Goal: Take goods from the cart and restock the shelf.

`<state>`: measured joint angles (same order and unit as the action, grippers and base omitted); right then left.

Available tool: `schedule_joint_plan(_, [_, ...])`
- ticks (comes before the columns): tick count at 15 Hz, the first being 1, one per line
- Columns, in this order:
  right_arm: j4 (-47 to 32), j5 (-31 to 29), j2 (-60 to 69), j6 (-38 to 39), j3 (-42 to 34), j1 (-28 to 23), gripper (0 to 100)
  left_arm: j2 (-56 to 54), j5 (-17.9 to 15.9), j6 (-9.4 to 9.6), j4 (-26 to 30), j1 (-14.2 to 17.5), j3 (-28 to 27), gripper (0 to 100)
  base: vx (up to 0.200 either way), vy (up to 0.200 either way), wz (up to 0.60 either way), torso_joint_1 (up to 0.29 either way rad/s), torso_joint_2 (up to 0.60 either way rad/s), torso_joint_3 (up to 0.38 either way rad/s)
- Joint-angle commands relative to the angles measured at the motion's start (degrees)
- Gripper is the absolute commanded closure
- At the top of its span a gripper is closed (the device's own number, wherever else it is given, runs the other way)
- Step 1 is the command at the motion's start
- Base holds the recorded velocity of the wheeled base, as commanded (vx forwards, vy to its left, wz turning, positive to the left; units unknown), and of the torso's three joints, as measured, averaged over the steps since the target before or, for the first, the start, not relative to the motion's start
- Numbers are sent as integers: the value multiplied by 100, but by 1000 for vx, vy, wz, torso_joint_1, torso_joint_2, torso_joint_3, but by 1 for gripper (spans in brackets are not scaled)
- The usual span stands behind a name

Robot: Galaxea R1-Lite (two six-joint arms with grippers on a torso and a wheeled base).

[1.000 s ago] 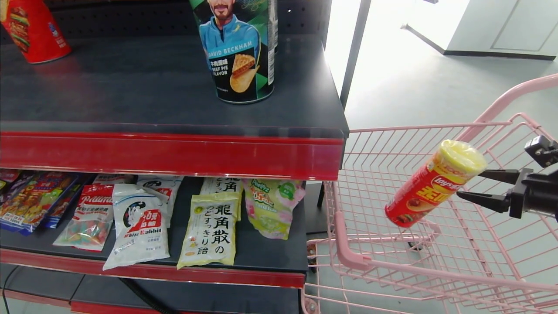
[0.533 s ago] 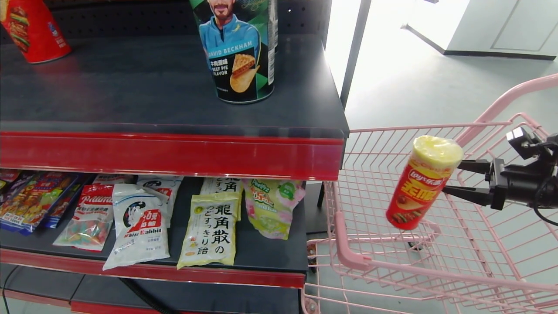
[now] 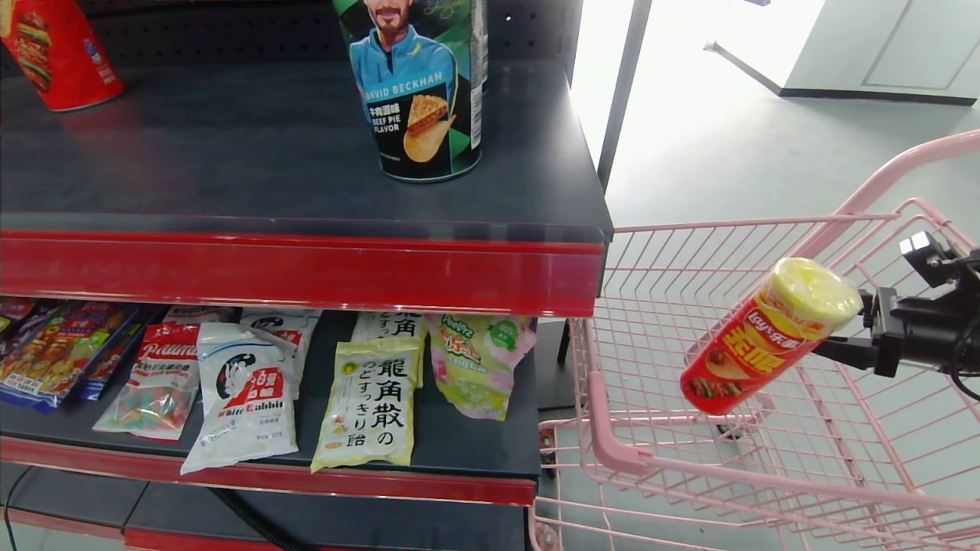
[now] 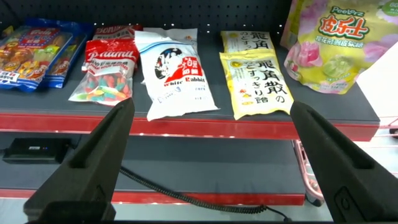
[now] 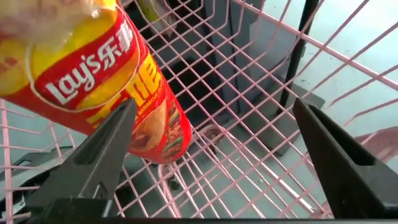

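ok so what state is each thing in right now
red chip can: tilted inside the pink cart
right hand: open beside the red chip can
left hand: open, holding nothing
dark chip can: upright on the top shelf
yellow candy bag: lying flat on the lower shelf

Chip can (image 3: 754, 348): red body, yellow lettering, pale yellow lid.
Cart (image 3: 601, 421): pink wire grid throughout.
Shelf (image 3: 306, 272): dark grey boards, glossy red front strips, black perforated back panel.
Tall can (image 3: 421, 99): black and green, with a figure in blue.
Corner can (image 3: 61, 53): red.
Lower board: white bag (image 3: 245, 398) with red and black print; pale yellow bag (image 3: 371, 409) with black characters; green-and-pink bag (image 3: 475, 367).
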<state>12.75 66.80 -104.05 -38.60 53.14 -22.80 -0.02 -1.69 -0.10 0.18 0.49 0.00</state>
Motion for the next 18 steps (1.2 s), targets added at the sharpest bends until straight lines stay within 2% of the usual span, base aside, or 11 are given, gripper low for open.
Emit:
schedule_joint_plan(1, [-10,8,16,-43,-76,-93,0,2,2,-8,-1,4,0,0,0,0,0,0,0,0])
schedule_joint_plan(5, [-10,52,165,-465,-524,-322,0,2,2,1,-1,-5,0,0,0,0,0,0,0,0])
schedule_joint_plan(12, [-185,175,807,-632,-1104,-463,0,2,-6,1,-1,-5,-9,0,0,0,0,0,0,0])
schedule_joint_plan(14, [-185,201,1000,-623,-1262,-436,0,2,2,1,-1,4,0,0,0,0,0,0,0,0])
schedule_joint_plan(18, [-581,140,1466,-588,-1675,47,0,2,2,1,-1,4,0,0,0,0,0,0,0,0])
